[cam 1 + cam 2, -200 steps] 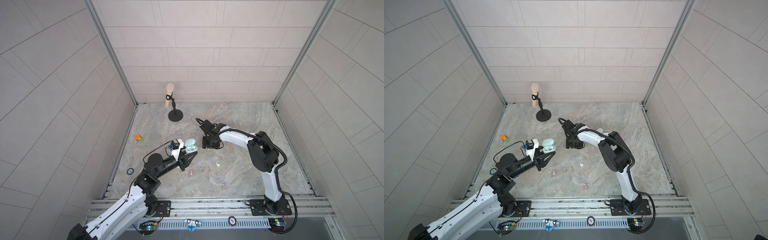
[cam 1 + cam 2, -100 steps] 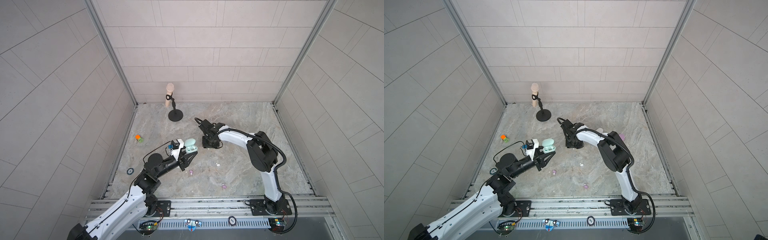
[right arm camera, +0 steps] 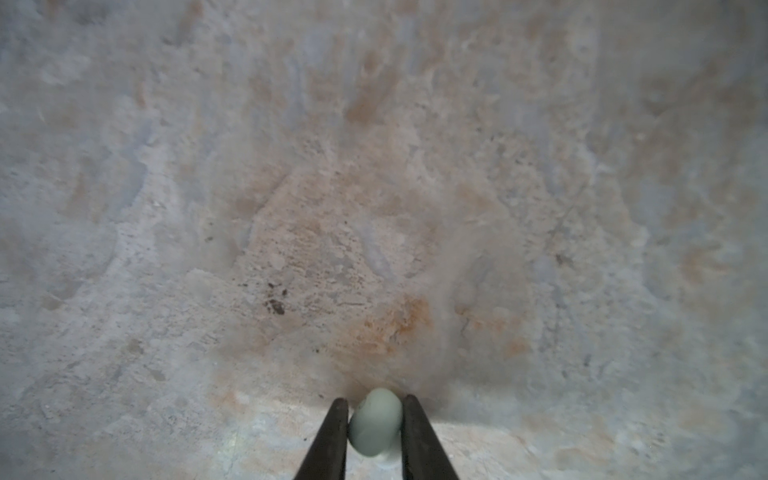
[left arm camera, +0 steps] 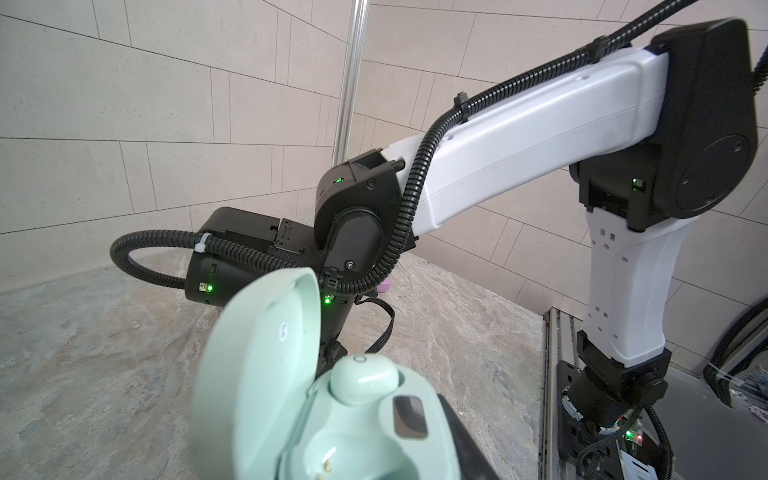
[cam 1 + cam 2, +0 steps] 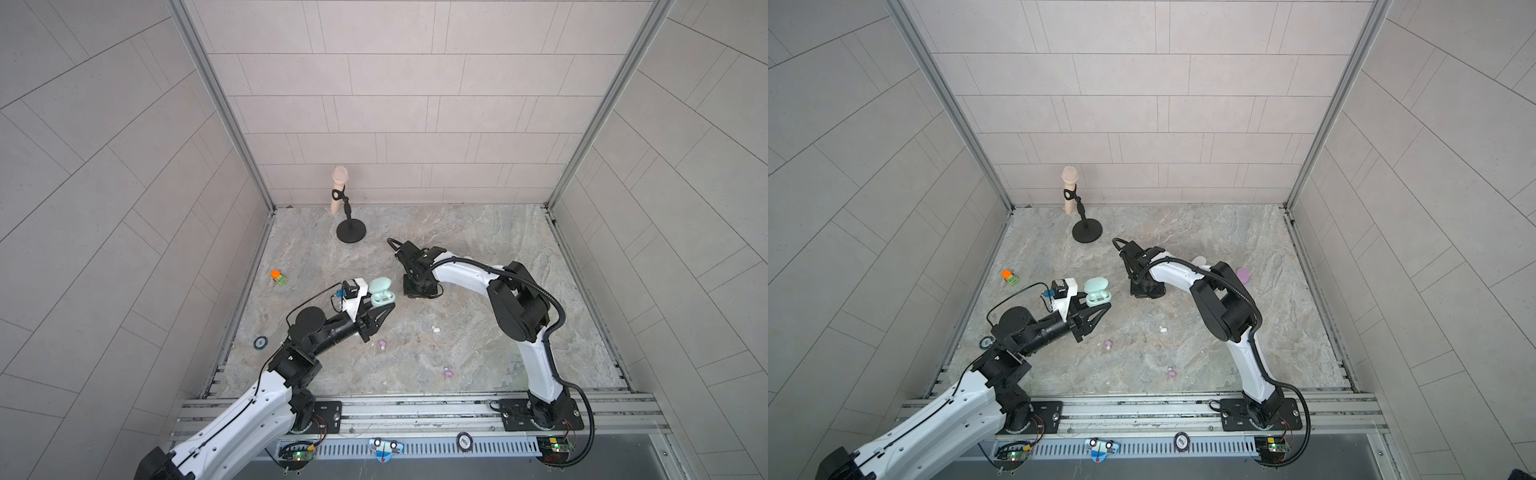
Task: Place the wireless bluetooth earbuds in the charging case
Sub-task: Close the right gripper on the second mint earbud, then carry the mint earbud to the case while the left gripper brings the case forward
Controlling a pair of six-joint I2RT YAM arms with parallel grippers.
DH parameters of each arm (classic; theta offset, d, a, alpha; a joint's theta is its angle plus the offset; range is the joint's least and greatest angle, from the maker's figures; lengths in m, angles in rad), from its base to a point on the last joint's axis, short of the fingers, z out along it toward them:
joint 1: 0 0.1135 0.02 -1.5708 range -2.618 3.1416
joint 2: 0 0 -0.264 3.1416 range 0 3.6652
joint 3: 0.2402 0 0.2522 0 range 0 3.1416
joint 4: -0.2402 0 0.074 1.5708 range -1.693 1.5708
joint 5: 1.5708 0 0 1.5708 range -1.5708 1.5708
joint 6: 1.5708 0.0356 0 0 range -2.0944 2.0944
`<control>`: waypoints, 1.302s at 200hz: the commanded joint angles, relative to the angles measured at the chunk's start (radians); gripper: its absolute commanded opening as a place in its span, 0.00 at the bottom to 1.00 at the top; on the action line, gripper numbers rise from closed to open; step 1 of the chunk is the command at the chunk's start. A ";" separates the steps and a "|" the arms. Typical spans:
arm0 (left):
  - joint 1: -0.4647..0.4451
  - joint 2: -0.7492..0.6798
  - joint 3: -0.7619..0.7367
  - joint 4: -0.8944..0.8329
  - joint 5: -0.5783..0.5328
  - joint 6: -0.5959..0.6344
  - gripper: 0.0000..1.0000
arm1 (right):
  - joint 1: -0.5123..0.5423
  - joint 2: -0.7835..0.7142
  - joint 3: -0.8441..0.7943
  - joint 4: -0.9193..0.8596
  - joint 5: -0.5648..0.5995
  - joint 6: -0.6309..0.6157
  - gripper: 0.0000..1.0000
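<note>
Right pincer point(image 3: 374, 400) is down at the stone tabletop point(image 3: 374, 187). Its two dark fingers point(image 3: 332, 432) are drawn in narrow and press on either side of the loose mint earbud point(image 3: 374, 430). We read that as a pinch taken, but we cannot tell whether the bud is clear of the surface.

Left pincer point(image 5: 381, 305), raised and just beside the right pincer, is clamped on the mint case point(image 5: 380, 292). The lid point(image 4: 257, 353) is tipped back. The seated mint earbud point(image 4: 361, 376) fills one socket. The empty socket point(image 4: 328, 457) next to it shows bare contacts.

Tally, by our judgement: one bud is in and a second is in the grip. That second bud needs lifting, carrying across to the left pincer and pressing into the free socket.

Loose on the table, toward the arm bases from the right pincer:
- a white earbud point(image 5: 435, 329)
- the nearer lilac earbud point(image 5: 382, 343)
- the farther lilac earbud point(image 5: 447, 372)

We find no second white bud. A lilac case point(image 5: 1243, 275) lies beyond the right arm, well apart from its pincer. Most of the job is ahead.
</note>
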 commanded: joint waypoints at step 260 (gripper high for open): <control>-0.116 0.466 0.137 0.428 0.135 0.060 0.00 | -0.076 -1.055 -0.432 -0.024 -0.073 0.070 0.15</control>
